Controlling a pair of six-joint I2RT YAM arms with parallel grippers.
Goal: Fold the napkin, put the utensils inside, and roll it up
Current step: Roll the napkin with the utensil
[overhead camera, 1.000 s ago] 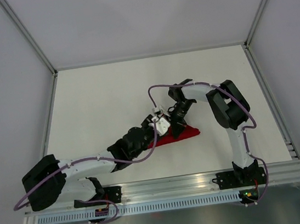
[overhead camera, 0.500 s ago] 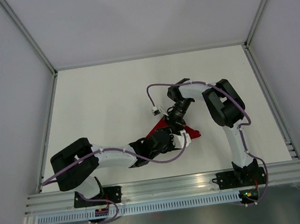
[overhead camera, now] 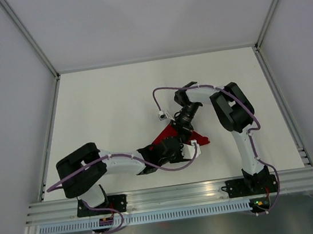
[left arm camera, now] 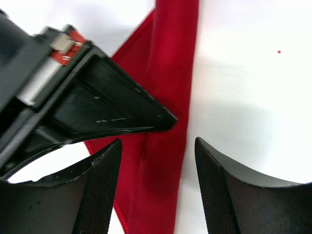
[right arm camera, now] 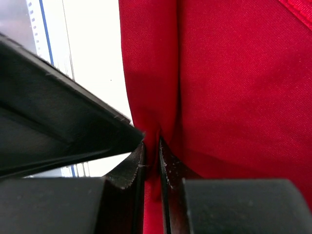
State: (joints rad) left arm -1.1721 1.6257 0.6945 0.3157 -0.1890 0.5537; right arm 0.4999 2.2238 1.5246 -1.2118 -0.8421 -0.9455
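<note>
Napkin [right arm camera: 219,87] pinched between right jaws, clear only from that wrist; left jaws spread, seemingly above it.

The left gripper's [left arm camera: 157,146] jaws stand apart at 6 o'clock, astride the napkin [left arm camera: 168,73], a red strip running up to 12 o'clock on the white counter [left arm camera: 253,87]. The right gripper's [left arm camera: 163,119] black tip reaches onto the strip from 9 o'clock.

Left pincer [left arm camera: 156,146] spread, right pincer [right arm camera: 151,148] clamped
</note>
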